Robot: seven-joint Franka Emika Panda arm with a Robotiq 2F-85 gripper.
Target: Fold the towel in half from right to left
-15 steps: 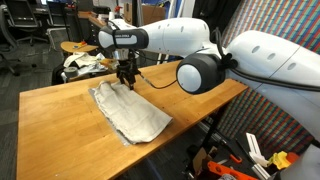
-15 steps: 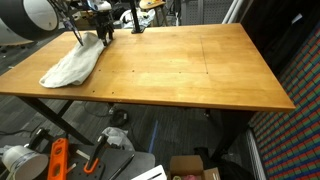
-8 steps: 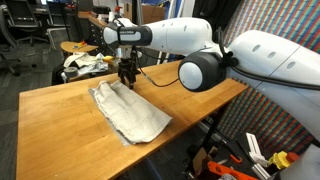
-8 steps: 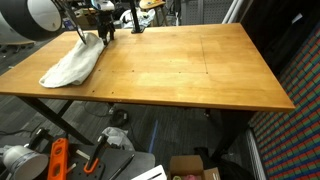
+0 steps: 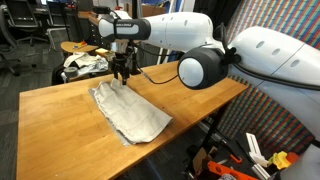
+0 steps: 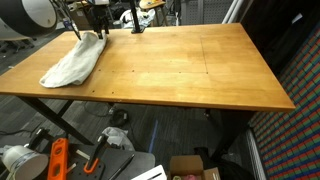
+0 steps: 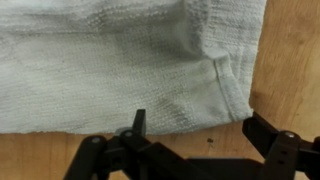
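Note:
A pale grey-white towel lies folded over on the wooden table, and it also shows in the other exterior view. In the wrist view the towel fills the upper part, with a folded corner at the right. My gripper hovers just above the towel's far end, open and empty; it shows near that end in the other exterior view. In the wrist view its two black fingers are spread wide, with bare wood and the towel's edge between them.
The table has a long bare stretch of wood beside the towel. A cluttered chair or cart stands behind the table. Tools and boxes lie on and beside a dark grey worktop. A patterned wall stands behind the arm.
My gripper has lifted a little off the towel's end and shifted slightly toward the back of the table. The towel has not moved.

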